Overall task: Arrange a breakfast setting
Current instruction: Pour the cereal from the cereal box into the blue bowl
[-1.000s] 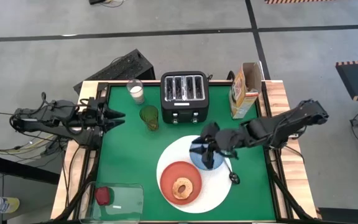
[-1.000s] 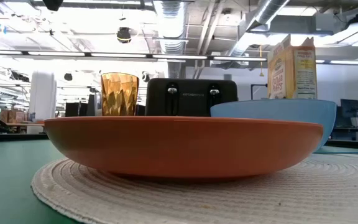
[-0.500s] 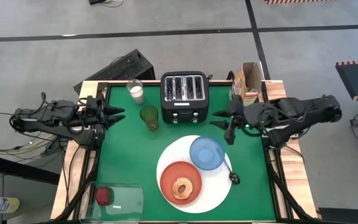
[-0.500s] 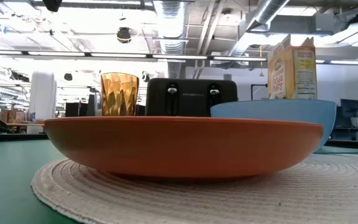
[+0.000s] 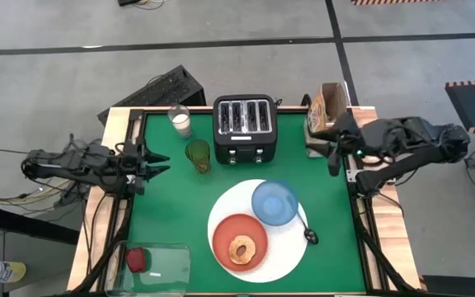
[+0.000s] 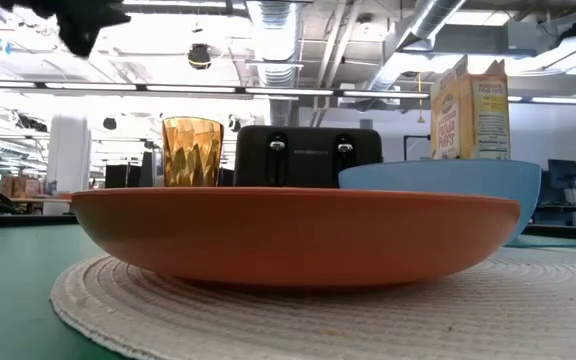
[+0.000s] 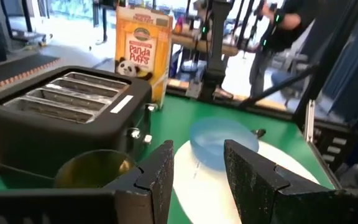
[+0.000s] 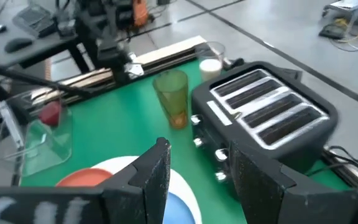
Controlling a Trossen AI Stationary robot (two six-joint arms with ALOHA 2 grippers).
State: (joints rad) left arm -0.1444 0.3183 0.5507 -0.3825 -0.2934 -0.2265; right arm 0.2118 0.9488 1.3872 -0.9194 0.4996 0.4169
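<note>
A large white round woven placemat lies at the table's near middle. On it rest a smaller orange-red plate (image 5: 225, 231) with a ring-shaped bagel (image 5: 240, 249), and a blue bowl (image 5: 275, 202). A small dark spoon (image 5: 310, 235) lies on the white placemat's right rim. A dark red food piece (image 5: 137, 259) sits in a clear container at the near left. No loose yellow cereal shows. My left gripper (image 5: 165, 162) is open and empty at the table's left edge. My right gripper (image 5: 333, 163) is open and empty beside the cereal box (image 5: 324, 111).
A black toaster (image 5: 244, 128) stands at the far middle, with an amber-green glass (image 5: 198, 155) and a glass of milk (image 5: 180, 121) to its left. The clear container (image 5: 159, 266) is at the near left corner. Bare green table lies between my left gripper and the placemat.
My right gripper has drawn back from over the blue bowl toward the table's far right, ending beside the cereal box. The bowl has stayed in place on the white placemat. My left gripper has shifted slightly toward the near edge.
</note>
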